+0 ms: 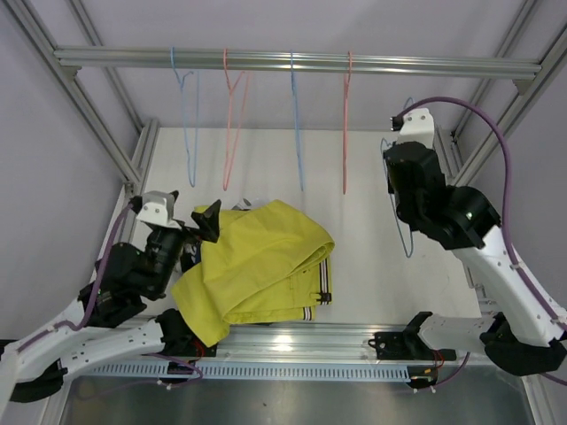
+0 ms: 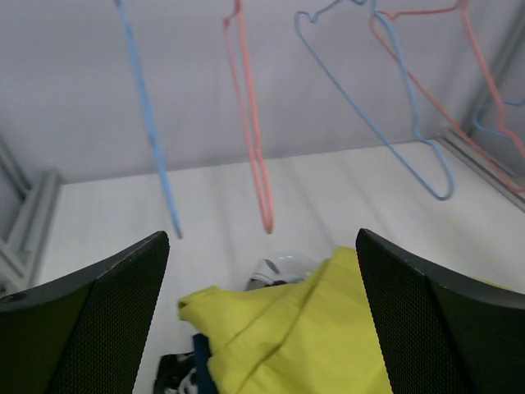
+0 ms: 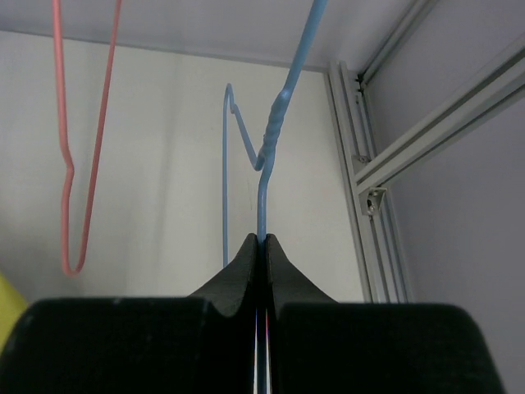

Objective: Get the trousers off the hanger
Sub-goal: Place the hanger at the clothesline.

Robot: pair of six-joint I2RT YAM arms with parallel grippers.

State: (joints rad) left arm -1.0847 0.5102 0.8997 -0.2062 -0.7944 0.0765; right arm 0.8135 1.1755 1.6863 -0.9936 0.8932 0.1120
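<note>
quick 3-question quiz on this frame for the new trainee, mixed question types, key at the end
1. True or false: the right gripper is shut on a blue wire hanger.
2. How many empty hangers hang from the rail in the top view?
3. The mustard yellow trousers lie: A) on a hanger; B) on the table, by the open left gripper; C) in the right gripper.

Key: 1 true; 2 four; 3 B.
</note>
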